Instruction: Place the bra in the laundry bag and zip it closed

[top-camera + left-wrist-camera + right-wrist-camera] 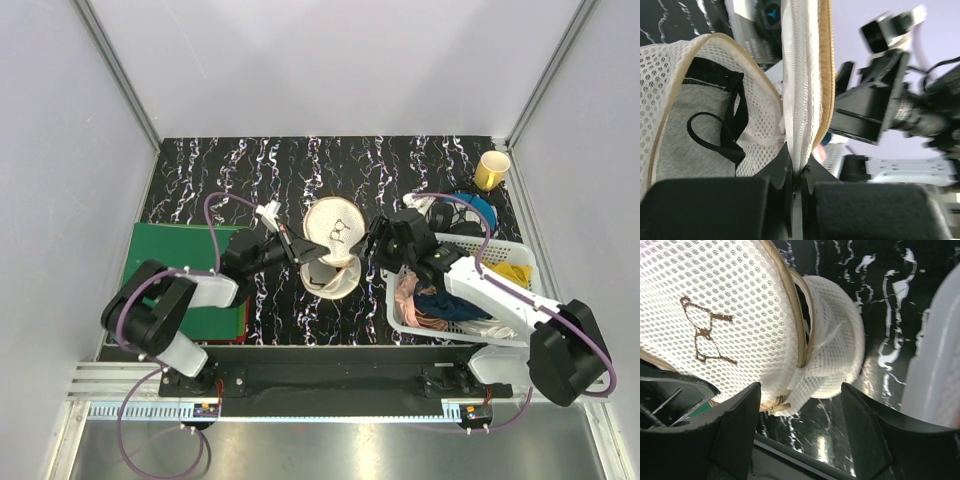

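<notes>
Your left gripper [797, 175] is clamped tight on the upright mesh rim of the laundry bag [333, 235]. Your right gripper [800, 387] hangs wide open beside the bag, holding nothing.

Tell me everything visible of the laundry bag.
The laundry bag is a round, cream-white mesh clamshell with tan zip trim along both rims. It stands open: one half seems to rest on the black marbled table, the other is raised nearly upright and bears a dark glasses-like mark. A grey garment with black straps lies inside. The left claw pinches the raised half's edge; the open right claw flanks it without gripping.
</notes>
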Controlling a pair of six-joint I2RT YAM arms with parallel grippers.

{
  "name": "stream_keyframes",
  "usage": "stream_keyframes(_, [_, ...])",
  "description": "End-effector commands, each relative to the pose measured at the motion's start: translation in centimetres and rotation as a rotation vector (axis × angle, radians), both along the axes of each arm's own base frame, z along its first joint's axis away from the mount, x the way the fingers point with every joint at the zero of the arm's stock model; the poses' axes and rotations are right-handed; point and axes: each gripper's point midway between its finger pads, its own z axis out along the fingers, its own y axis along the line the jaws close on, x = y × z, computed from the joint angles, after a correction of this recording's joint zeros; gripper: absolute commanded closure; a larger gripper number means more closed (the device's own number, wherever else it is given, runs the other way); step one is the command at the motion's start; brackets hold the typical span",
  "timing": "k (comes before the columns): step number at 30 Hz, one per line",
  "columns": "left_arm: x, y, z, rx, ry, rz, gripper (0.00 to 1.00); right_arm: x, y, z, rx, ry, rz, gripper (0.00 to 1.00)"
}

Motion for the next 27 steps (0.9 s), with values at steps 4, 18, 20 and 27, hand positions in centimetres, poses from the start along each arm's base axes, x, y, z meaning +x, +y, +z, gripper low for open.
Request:
stream_keyframes(4, [-0.8,0.6,3.1,-0.282,0.039,-0.095,1.00,2.7,3.6,2.7,0.319,-0.128,-0.028,0.28])
stream_keyframes(18, [0.1,1.8,-0.3,-0.176,0.093,-0.061,0.97,2.6,4.3,-0.2,0.297,-0.008,-0.035,0.82])
stream_keyframes(20, [0.4,2.3,-1.7,-0.103,0.103,-0.035,0.81,2.4,4.0,0.1,0.285,0.015,-0.054,0.85])
stream_keyframes(27, [1.3,5.5,-2.2,0.494,-0.134,0.159,0.36,2.4,4.1,0.2,0.248,0.106,-0.082,0.94])
